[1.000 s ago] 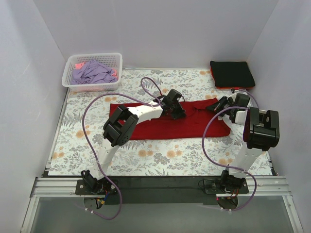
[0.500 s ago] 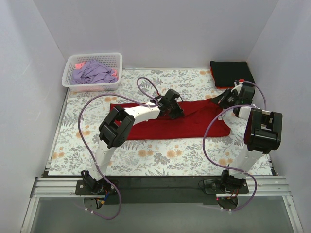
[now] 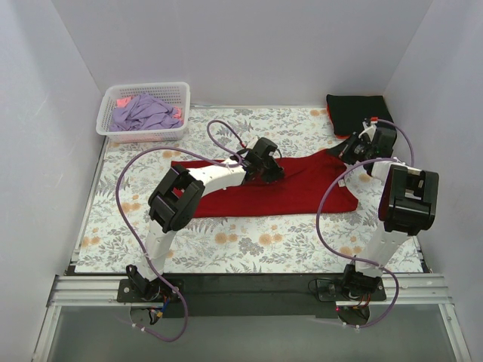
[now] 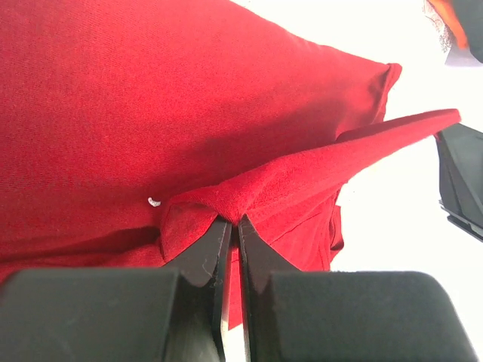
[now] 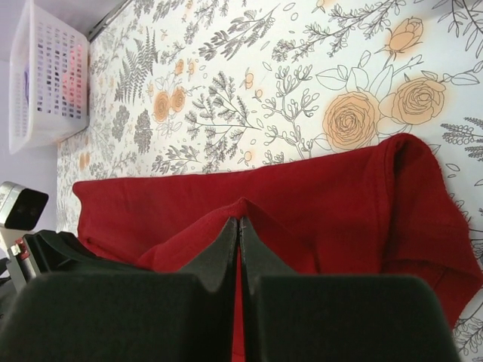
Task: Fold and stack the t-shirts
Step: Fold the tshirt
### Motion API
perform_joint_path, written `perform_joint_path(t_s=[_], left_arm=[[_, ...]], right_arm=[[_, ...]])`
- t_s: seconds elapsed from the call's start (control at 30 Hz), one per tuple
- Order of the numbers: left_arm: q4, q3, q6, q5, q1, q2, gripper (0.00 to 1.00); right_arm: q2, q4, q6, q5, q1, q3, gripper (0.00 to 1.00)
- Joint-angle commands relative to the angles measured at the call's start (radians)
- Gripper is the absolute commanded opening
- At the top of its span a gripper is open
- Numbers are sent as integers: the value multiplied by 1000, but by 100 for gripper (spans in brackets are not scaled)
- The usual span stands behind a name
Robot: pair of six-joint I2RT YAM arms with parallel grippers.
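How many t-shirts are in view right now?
5: deep-red tee spread at centre; black tee folded far right, on an orange-red tee; lavender tee and pink tee in the basket. More may be hidden there.

The left arm [image 3: 175, 200] bends at the elbow and reaches far forward. The left claw [image 4: 232, 221] points down, its two fingers squeezed tight on a fold of the red t-shirt [image 4: 151, 98]. The right arm [image 3: 406, 197] stands tall and reaches forward. The right claw [image 5: 238, 221] pinches the same shirt tight too.
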Motion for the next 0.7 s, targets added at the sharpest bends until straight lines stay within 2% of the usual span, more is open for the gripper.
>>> perform_joint_path(t_s=[0.0,0.33,0.67], left_arm=[[1,-11,-7,-27,4,-57,0],[-13,-3,-13,-7,15,-11,0],[-16,15,3,36,15,-18,0]], right_arm=[[40,-37,-23,-19,0,49,1],[75,-75,-38,-20,0,66,1],[2,-123,-49,-28,2,57,1]])
